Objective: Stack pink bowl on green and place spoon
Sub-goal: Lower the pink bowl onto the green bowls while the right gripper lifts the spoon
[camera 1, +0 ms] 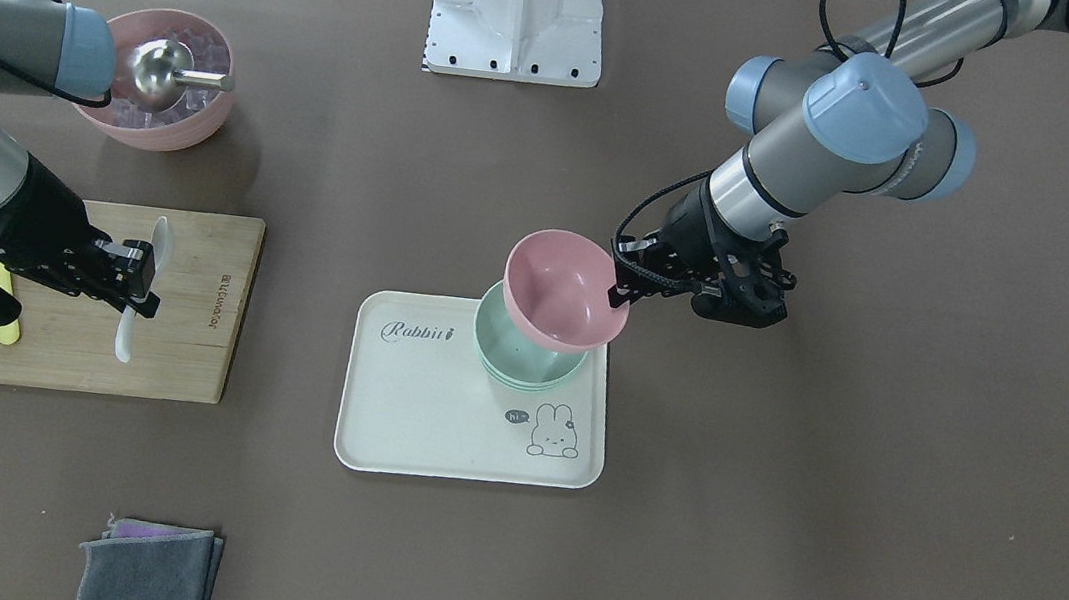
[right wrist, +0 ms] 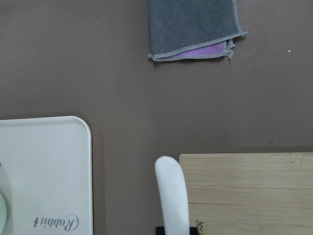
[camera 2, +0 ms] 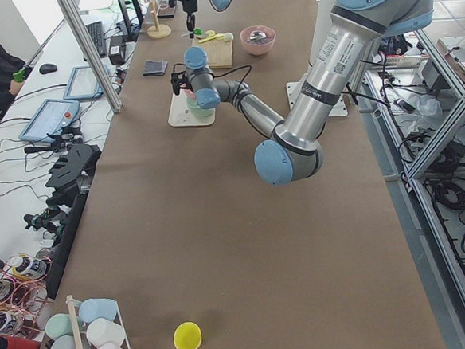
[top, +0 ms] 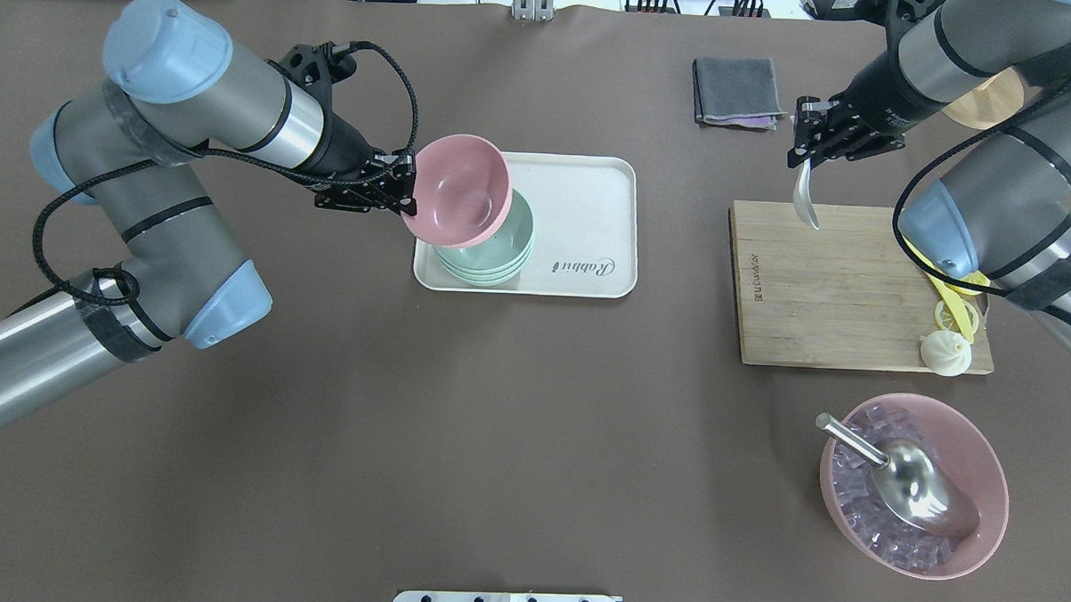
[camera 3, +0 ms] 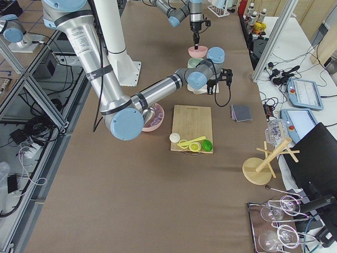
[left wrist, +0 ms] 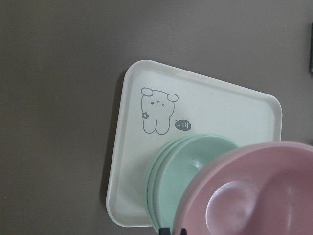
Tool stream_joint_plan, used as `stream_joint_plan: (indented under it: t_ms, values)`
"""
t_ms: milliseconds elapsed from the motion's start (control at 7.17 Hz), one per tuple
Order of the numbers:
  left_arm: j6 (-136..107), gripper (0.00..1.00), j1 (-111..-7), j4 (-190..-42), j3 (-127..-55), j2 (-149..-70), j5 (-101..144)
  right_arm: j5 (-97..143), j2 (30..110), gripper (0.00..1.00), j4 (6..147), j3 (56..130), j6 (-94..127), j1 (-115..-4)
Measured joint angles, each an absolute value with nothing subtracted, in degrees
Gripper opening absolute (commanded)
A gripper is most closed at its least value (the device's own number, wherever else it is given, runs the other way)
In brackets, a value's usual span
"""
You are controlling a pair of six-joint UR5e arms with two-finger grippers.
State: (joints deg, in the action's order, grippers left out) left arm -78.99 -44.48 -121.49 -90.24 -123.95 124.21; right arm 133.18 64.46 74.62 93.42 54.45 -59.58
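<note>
Left claw [top: 406, 186] pinches pink bowl [top: 459, 191], tilted over green bowls [top: 512, 245]; right claw [top: 804, 155] grips spoon [top: 804, 200] above the board [top: 839, 285].

printed words on the surface's things
the cream tray [camera 1: 402, 406] carries "rabbit" in script and "hi" in a speech bubble [camera 1: 517, 417] by a bunny drawing [camera 1: 556, 431]; the brand mark on the cutting board [camera 1: 183, 340] reads "Joyoung".
</note>
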Motion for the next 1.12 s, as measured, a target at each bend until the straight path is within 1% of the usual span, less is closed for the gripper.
stream_joint_plan:
  t_ms: [418,1115]
  values:
    - [-79.0,0.0,-42.8,-124.0,-86.0,-125.7,123.6,133.2,63.8,0.0,74.6,93.3,54.7,-59.4]
    - [-79.0,0.0,-42.3,-124.4,-84.1,-126.6,123.6,133.2,63.6,0.0,74.6,93.3,54.7,-59.3]
